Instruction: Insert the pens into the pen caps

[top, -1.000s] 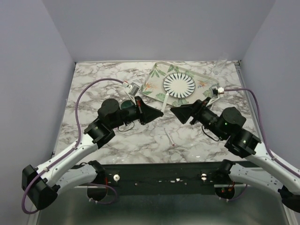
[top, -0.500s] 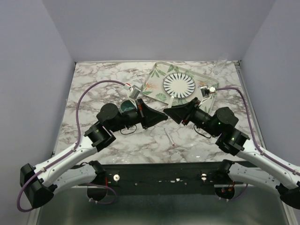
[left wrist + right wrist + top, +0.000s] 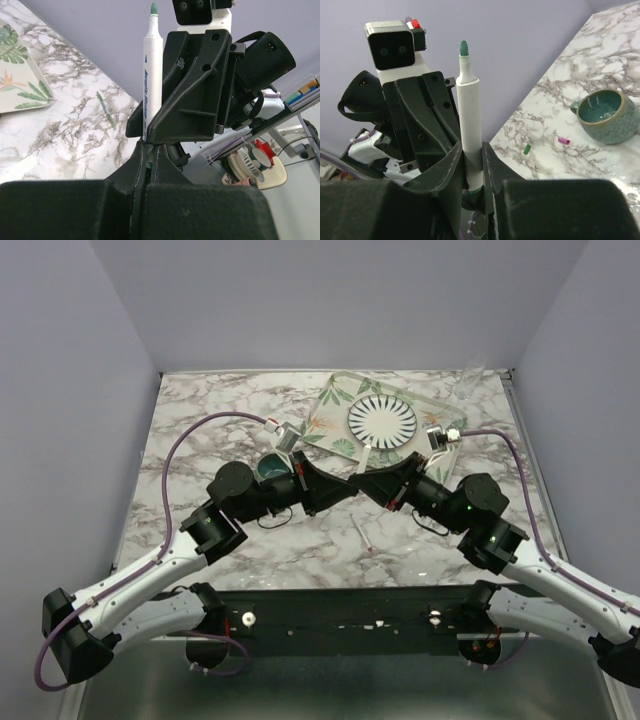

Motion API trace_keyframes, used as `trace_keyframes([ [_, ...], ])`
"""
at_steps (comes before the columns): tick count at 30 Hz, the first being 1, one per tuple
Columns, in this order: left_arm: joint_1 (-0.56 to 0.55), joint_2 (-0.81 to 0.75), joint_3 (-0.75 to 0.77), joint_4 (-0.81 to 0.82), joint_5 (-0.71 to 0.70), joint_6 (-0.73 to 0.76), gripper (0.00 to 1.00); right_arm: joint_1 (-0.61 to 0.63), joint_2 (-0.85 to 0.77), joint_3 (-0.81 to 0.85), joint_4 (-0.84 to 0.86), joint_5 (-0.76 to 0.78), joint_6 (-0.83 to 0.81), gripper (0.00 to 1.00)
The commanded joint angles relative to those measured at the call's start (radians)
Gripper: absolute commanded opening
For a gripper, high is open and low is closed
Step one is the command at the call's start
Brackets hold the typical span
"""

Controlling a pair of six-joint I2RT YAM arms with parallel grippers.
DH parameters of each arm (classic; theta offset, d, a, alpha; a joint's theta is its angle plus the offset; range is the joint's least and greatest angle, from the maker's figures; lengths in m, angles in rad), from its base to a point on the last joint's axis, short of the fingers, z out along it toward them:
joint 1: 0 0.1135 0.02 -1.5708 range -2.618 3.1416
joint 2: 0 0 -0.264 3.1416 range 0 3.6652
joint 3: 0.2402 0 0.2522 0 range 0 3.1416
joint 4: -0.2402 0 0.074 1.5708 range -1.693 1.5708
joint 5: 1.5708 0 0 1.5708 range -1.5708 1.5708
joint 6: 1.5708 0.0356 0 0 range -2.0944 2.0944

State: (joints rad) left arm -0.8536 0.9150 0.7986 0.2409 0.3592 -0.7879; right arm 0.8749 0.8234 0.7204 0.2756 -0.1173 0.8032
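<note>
A white pen (image 3: 151,75) with a green tip stands upright, and my left gripper holds it in the air above the middle of the table. My left gripper (image 3: 148,145) is shut on its lower end. My right gripper (image 3: 471,150) is closing on the barrel (image 3: 469,100), one finger on each side. In the top view the left gripper (image 3: 340,488) and right gripper (image 3: 368,483) meet tip to tip and hide only the lower part of this pen. A second pen (image 3: 362,533) lies on the marble in front of them. A green cap (image 3: 527,149) and a pink cap (image 3: 563,141) lie near the cup.
A teal-green cup (image 3: 605,115) stands on the marble behind the left arm (image 3: 270,468). A leaf-patterned tray (image 3: 335,400) at the back holds a striped plate (image 3: 381,421). A clear plastic piece (image 3: 470,380) lies in the far right corner.
My right arm has swung left until its gripper met the left one, and its jaws are closing on the pen. The left gripper shifted slightly right, still holding the pen.
</note>
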Motion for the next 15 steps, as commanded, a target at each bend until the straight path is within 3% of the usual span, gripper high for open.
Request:
trace_keyframes([
  [1, -0.007, -0.024, -0.006, 0.017, -0.034, 0.022, 0.0, 0.001, -0.017, -0.039, 0.042, -0.022, 0.001, 0.23],
  [3, -0.009, -0.027, -0.01, 0.018, -0.034, 0.024, 0.0, 0.001, -0.024, -0.039, 0.05, -0.022, 0.001, 0.27],
  [5, -0.009, -0.028, -0.013, 0.018, -0.031, 0.024, 0.0, 0.003, -0.024, -0.032, 0.05, -0.019, -0.01, 0.24],
  [6, -0.009, -0.028, -0.013, 0.02, -0.029, 0.026, 0.0, 0.001, -0.023, -0.029, 0.054, -0.022, -0.019, 0.03],
  [8, -0.009, -0.021, -0.015, 0.02, -0.013, 0.03, 0.0, 0.003, -0.023, -0.024, 0.054, -0.021, -0.035, 0.01],
  [9, -0.009, -0.013, -0.012, 0.014, -0.012, 0.036, 0.1, 0.001, -0.026, -0.024, 0.054, -0.021, -0.044, 0.01],
  [10, -0.009, -0.011, -0.007, -0.011, -0.016, 0.036, 0.41, 0.001, -0.029, -0.019, 0.048, -0.022, -0.055, 0.01],
  [13, -0.009, -0.024, -0.007, -0.086, -0.074, 0.03, 0.88, 0.001, -0.053, 0.025, -0.044, 0.028, -0.113, 0.01],
  [15, -0.009, -0.039, -0.007, -0.136, -0.159, 0.033, 0.93, 0.001, -0.07, 0.054, -0.111, 0.089, -0.156, 0.01],
])
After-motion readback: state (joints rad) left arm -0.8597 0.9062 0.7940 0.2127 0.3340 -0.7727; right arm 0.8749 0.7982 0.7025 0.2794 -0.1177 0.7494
